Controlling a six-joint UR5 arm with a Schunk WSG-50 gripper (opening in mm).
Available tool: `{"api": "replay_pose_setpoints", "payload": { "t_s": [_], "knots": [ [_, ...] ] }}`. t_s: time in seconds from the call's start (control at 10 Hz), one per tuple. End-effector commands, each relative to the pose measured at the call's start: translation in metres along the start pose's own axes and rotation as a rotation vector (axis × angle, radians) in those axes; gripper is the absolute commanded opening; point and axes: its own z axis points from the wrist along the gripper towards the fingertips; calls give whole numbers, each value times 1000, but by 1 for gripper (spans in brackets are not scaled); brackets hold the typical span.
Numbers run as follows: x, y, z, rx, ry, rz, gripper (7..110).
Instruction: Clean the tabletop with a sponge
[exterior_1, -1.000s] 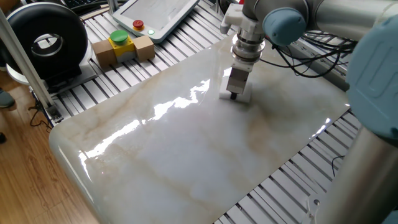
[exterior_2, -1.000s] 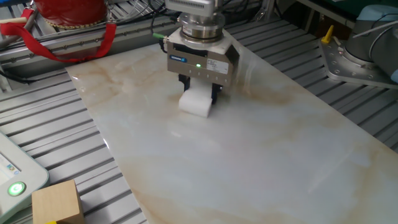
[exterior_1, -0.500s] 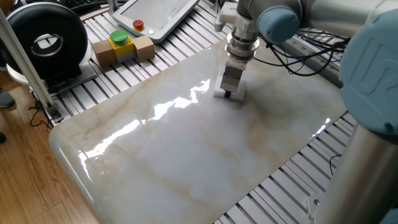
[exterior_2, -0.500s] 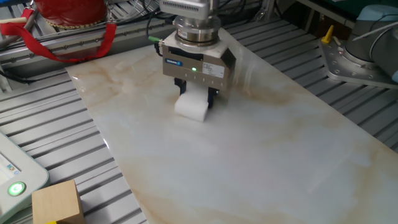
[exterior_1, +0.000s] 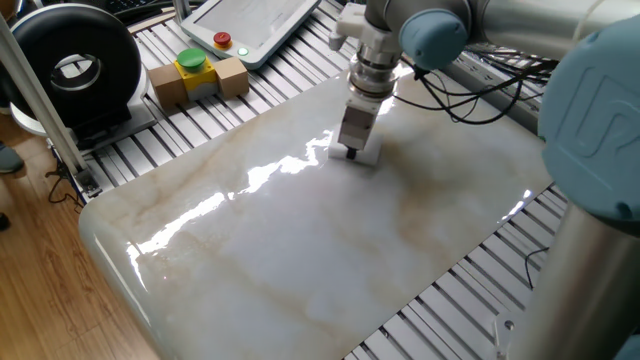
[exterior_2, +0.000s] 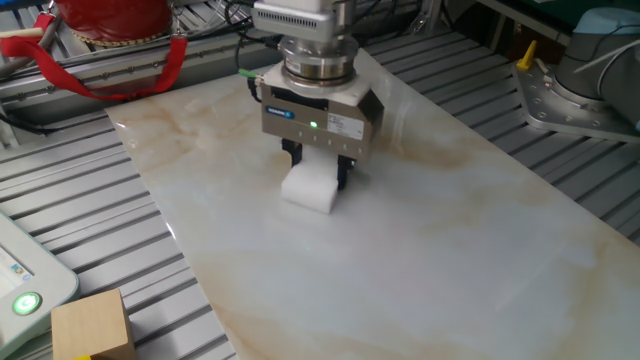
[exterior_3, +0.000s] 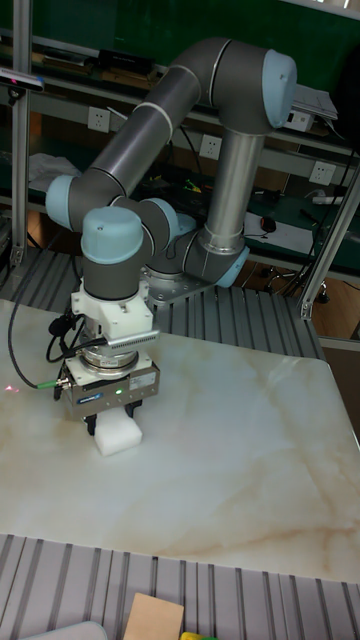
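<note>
Tall fixed view shows my gripper (exterior_3: 113, 425) pointing straight down with its two fingers clamped on the sponge (exterior_3: 117, 432), which sits flat on the tabletop (exterior_3: 230, 470) towards the slab's left side. I hold the sponge from above so its broad underside lies against the marble; that way a sideways sweep should drag the whole face across the surface, not just one edge.

From the other fixed view, the sponge (exterior_2: 310, 187) pokes out below and in front of the gripper body, its bottom touching the tabletop (exterior_2: 420, 250). My fingers grip it by its upper part only, which I judge keeps the metal clear of the glossy stone. Most of the slab lies open to the near and right of the sponge, so much of the wiping looks yet to be done.

One fixed view places the sponge (exterior_1: 362, 155) near the far edge of the tabletop (exterior_1: 300, 260), close to the bright glare streak. The cardboard boxes (exterior_1: 198, 78) with the yellow-green button rest on the slatted frame (exterior_1: 130, 150), well apart from the slab and out of my path.

I see no visible dirt on the marble, so I cannot tell which parts are already clean.
</note>
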Motion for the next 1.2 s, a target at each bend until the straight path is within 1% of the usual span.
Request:
{"api": "replay_pose_setpoints", "payload": {
  "t_s": [0.0, 0.3, 0.5, 1.0, 1.1],
  "knots": [
    [-6, 18, -2, -22, -5, 40, 7],
    [-4, 40, -1, -27, 1, 78, 7],
    [-5, 57, 5, -23, 1, 110, 7],
    [-8, 91, 16, -28, -16, 180, 7],
    [-8, 95, 16, -28, -19, 184, 7]
  ]
}}
